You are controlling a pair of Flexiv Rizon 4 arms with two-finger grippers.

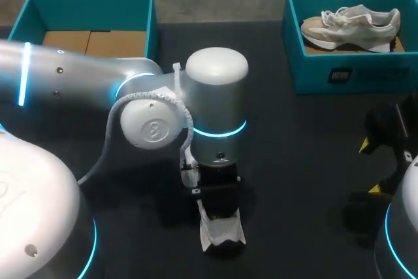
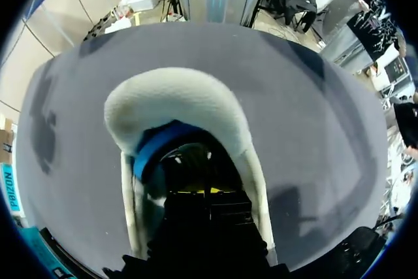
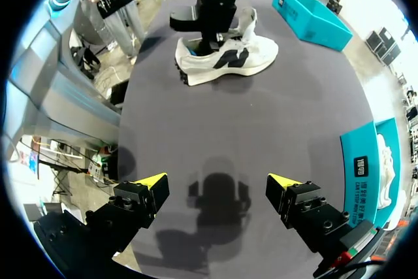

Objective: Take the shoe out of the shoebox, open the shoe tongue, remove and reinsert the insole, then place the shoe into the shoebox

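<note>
At the lower middle of the head view, a white shoe (image 1: 222, 234) is seen on the dark table (image 1: 294, 161). The left gripper (image 2: 206, 191) is lowered into its opening, and it is closed. At the lower right, the right gripper (image 3: 215, 191) is held spread wide, with nothing in it. At the upper right, a second shoe (image 1: 349, 23) is laid in a teal box (image 1: 353, 73).

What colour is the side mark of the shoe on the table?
The side mark is dark, navy or black; the right wrist view shows it best.
</note>
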